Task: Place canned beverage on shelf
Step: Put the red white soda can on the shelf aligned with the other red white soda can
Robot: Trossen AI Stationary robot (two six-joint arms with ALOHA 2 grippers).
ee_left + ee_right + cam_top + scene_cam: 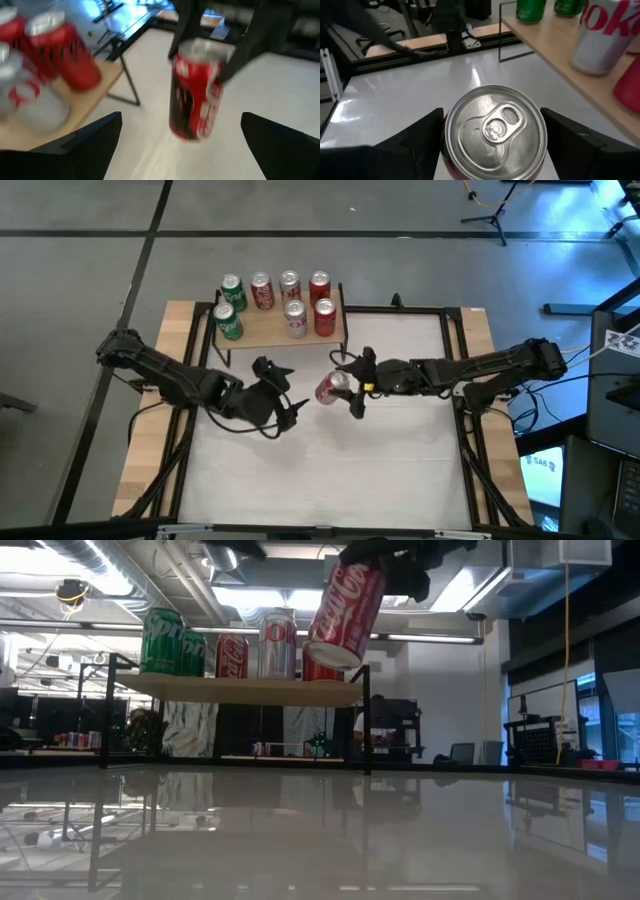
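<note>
A red cola can (332, 388) hangs in the air over the table's middle, just near of the shelf's right end, with my right gripper (346, 387) shut on it. The low view shows this can (345, 608) tilted, at the height of the shelf top. The shelf (268, 331), a light-wood board on thin black legs, stands at the table's far edge and carries several upright green, red and silver cans (262, 292). My left gripper (292, 393) stands open just left of the held can, its fingers pointing at it without touching it. My right gripper pinches the can's side wall just below the top rim (200, 50) between its two fingers (186, 30). The fingers come from the table's right side, slanting slightly down. The can hangs tilted below them, its bottom (332, 652) lifted clear of table and shelf.
The shelf's black legs (366, 720) stand on the white tabletop (330, 470). Wooden side strips (150, 440) and a black frame run along the table's left and right edges. The board's near right corner (335, 340) holds a red can.
</note>
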